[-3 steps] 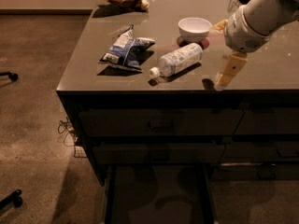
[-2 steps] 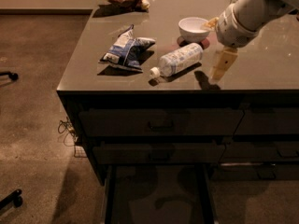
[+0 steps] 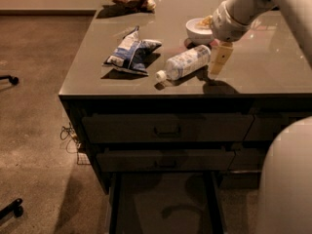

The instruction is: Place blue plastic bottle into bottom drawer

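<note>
The small clear plastic bottle with a white cap and pale blue label (image 3: 187, 62) lies on its side on the dark grey desk (image 3: 273, 72). It is near the front edge, with its cap pointing left and near. It has not moved in the last second.

The robot's cream gripper (image 3: 219, 58) has slid left and a bit farther back. Now it stands right beside the bottle's right end, maybe just touching it. The jaws are spread wide. They do not hold the bottle yet, so I think the robot is getting ready to grab it.

A white bowl (image 3: 199, 29) sits just behind. A blue and white snack bag (image 3: 130, 52) lies to the left. Down below, the wide dark bottom drawer (image 3: 163, 204) is pulled out and waiting.
</note>
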Motion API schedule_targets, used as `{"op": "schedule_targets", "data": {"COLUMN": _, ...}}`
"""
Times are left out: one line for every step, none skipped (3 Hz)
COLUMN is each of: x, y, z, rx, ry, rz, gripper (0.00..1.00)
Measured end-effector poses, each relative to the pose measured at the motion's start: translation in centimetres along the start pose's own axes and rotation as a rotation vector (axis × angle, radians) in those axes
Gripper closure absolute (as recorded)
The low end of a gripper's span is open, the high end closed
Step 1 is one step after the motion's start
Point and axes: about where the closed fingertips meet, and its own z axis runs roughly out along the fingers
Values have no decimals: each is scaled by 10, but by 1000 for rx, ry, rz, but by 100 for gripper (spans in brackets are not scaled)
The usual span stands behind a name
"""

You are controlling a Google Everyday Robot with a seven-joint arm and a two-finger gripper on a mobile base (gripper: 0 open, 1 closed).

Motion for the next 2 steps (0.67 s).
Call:
{"op": "schedule_targets", "data": {"x": -5, "y": -7, "z": 10, "rx": -22, "ry": -5, "rz": -21, "gripper": 0}}
{"op": "schedule_targets", "data": {"x": -15, "y": -8, "z": 14, "rx": -41, "ry": -13, "rz": -46, "gripper": 0}}
